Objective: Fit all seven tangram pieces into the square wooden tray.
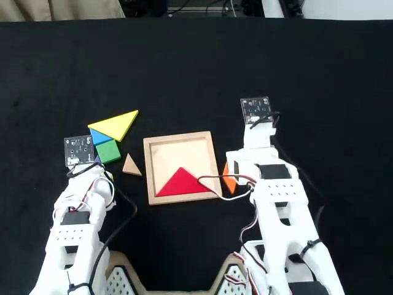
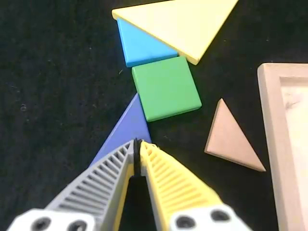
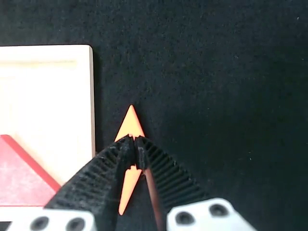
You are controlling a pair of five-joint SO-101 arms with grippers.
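The square wooden tray (image 1: pixel 210 161) lies mid-table with a red triangle (image 1: pixel 180 182) in its near part. Left of it lie a yellow triangle (image 1: pixel 115 125), a light blue piece (image 1: pixel 98 136), a green square (image 1: pixel 108 152) and a small tan triangle (image 1: pixel 131 165). My left gripper (image 2: pixel 137 144) is shut, and its tips are over a dark blue triangle (image 2: pixel 129 126) that touches the green square (image 2: pixel 166 88). My right gripper (image 3: pixel 134 140) is shut, tips over an orange piece (image 3: pixel 130 122) just right of the tray's rim (image 3: pixel 91 96). The right fingers hide much of that piece.
Black cloth covers the table (image 1: pixel 196 67), with open room at the back and far right. Both arm bases (image 1: pixel 178 279) stand at the near edge. A white cable (image 1: pixel 215 187) from the right arm loops over the tray's near right corner.
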